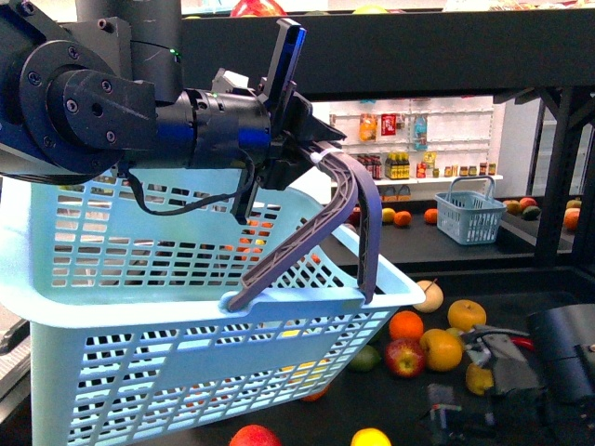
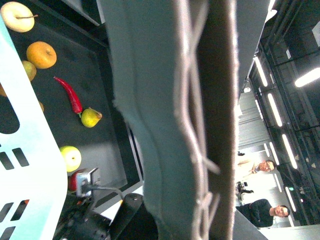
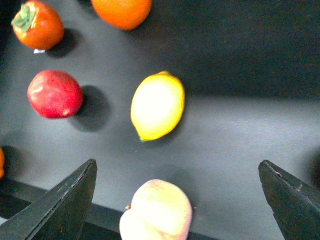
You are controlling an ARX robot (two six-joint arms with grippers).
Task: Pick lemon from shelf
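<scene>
Fruit lies scattered over the dark tray of the shelf (image 3: pixel 250 75), and the lemon (image 3: pixel 157 106) rests there on its side, with bare tray all round it and touching nothing. In the right wrist view a red apple (image 3: pixel 55 94) sits near it on one side. An orange (image 3: pixel 121 11) and a red fruit with a green stalk (image 3: pixel 37 26) lie farther off, and a pale yellow-pink fruit (image 3: pixel 156 210) lies between the lemon and the camera. The right pincer (image 3: pixel 176 162) hangs above the tray with its two dark fingers (image 3: pixel 70 200) spread wide, holding nothing; the lemon lies ahead of the gap between them. In the front view the left pincer (image 1: pixel 316 153) is clamped on the grey handle (image 1: pixel 290 246) of a light blue basket (image 1: pixel 186 279), which hangs tilted in front of the shelf. Orange and yellow shapes show through its slots — whether inside it or behind it cannot be told.
</scene>
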